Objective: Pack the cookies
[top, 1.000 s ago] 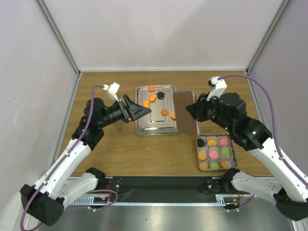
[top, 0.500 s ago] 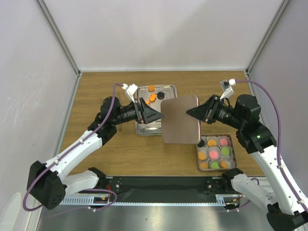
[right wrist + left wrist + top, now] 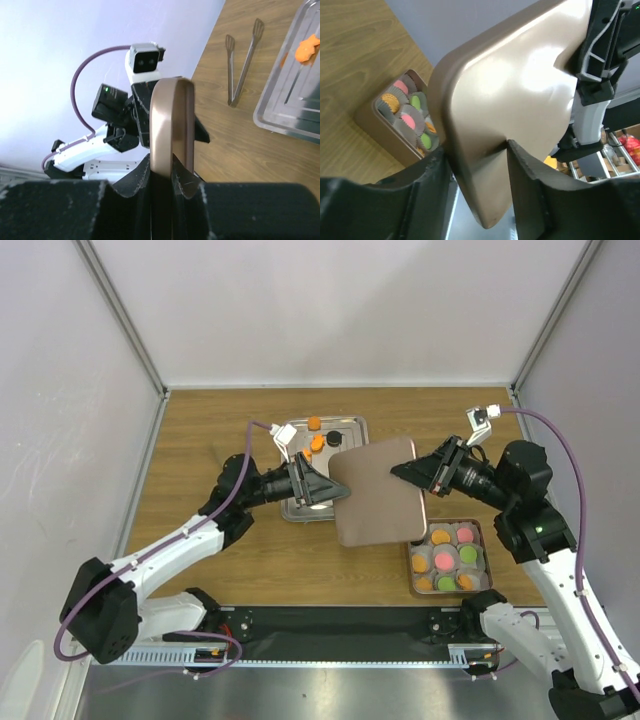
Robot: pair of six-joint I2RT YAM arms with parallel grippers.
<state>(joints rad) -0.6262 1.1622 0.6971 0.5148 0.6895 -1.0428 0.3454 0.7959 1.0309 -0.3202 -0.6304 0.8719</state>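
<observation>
Cookies [image 3: 444,560], one lot, lying in two places. I am reading the larger part as sitting in pale paper cups inside the small square box [image 3: 379,131] at the near right of the table [image 3: 220,410]: orange, pink and green ones, plus one black at the box's far left corner. The remainder are lying loose on the steel tray [image 3: 350,424] farther back. I am picking out several orange cookies [image 3: 314,423] and one black cookie [image 3: 334,438], with part of the tray hiding behind the arm and lid.

Lid [image 3: 378,495], brown with rounded corners. It is hanging in the air between tray and box, tilted, and from above its near right corner is overlapping the box's far left corner.

Left gripper [image 3: 338,490]: its fingers are straddling the lid's left edge, one on each face, closing but not yet pinching it.

Right gripper [image 3: 400,470]: its fingers are pressing tight on the lid's opposite edge, and the rim is showing between them in my right wrist view.

Tongs [image 3: 242,57], metal. They are lying flat on the wood just beside the tray, with the legs spreading apart.
</observation>
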